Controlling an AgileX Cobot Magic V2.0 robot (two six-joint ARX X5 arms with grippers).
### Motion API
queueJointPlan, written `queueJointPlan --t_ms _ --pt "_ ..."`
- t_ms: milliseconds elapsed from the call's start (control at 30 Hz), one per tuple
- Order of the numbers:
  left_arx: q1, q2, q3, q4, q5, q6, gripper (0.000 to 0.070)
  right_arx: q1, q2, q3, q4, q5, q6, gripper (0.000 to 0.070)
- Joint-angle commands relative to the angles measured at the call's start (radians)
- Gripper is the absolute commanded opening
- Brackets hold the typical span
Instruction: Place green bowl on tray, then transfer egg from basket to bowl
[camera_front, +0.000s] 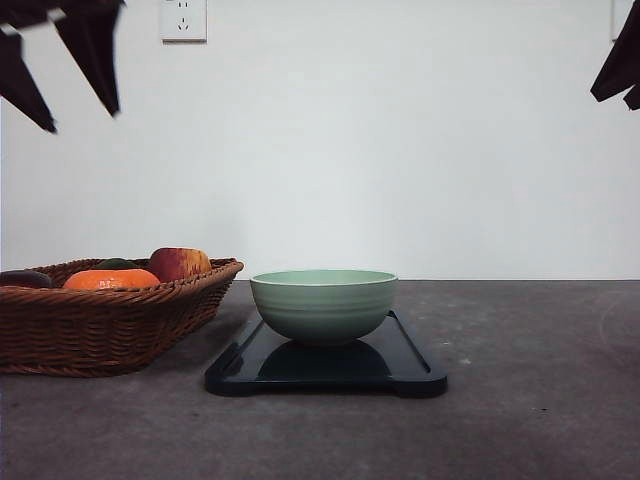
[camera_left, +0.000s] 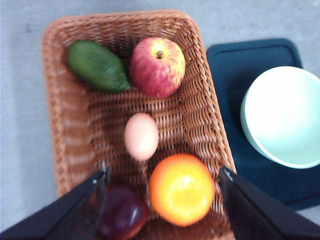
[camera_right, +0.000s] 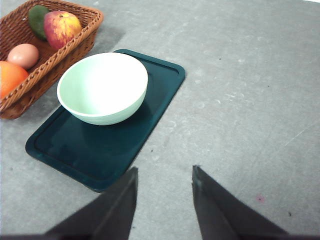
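Observation:
The green bowl (camera_front: 323, 304) stands upright and empty on the dark tray (camera_front: 400, 372), also seen as the bowl (camera_right: 103, 87) on the tray (camera_right: 100, 150). The wicker basket (camera_front: 100, 325) sits left of the tray. Inside the basket (camera_left: 75, 135) lies the pale egg (camera_left: 141, 135), between a red apple and an orange; the egg (camera_right: 23, 55) also shows from the right. My left gripper (camera_left: 162, 185) hangs open high above the basket, its fingers spread wide with the egg just beyond them. My right gripper (camera_right: 164, 187) is open above bare table beside the tray.
The basket also holds an apple (camera_left: 158, 67), an orange (camera_left: 181, 189), a green avocado (camera_left: 97, 66) and a dark purple fruit (camera_left: 122, 212). Grey tabletop (camera_right: 250, 100) stretches right of the tray. A white wall with an outlet (camera_front: 183, 19) stands behind.

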Motion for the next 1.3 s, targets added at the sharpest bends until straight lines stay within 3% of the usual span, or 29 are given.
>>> queueJointPlan --t_ms 0,500,1267 --pt "-0.002 0.054 0.03 0.0 -0.006 0.015 0.0448 0.005 0.005 0.005 0.008 0.001 0.011 0.0214" --pt "-0.006 0.323 0.038 0.078 -0.009 0.017 0.044 0.005 0.005 0.005 0.009 0.008 0.011 0.0214" --pt "-0.006 0.443 0.038 0.135 -0.02 0.017 0.0431 0.005 0.005 0.005 0.009 0.008 0.029 0.0213"
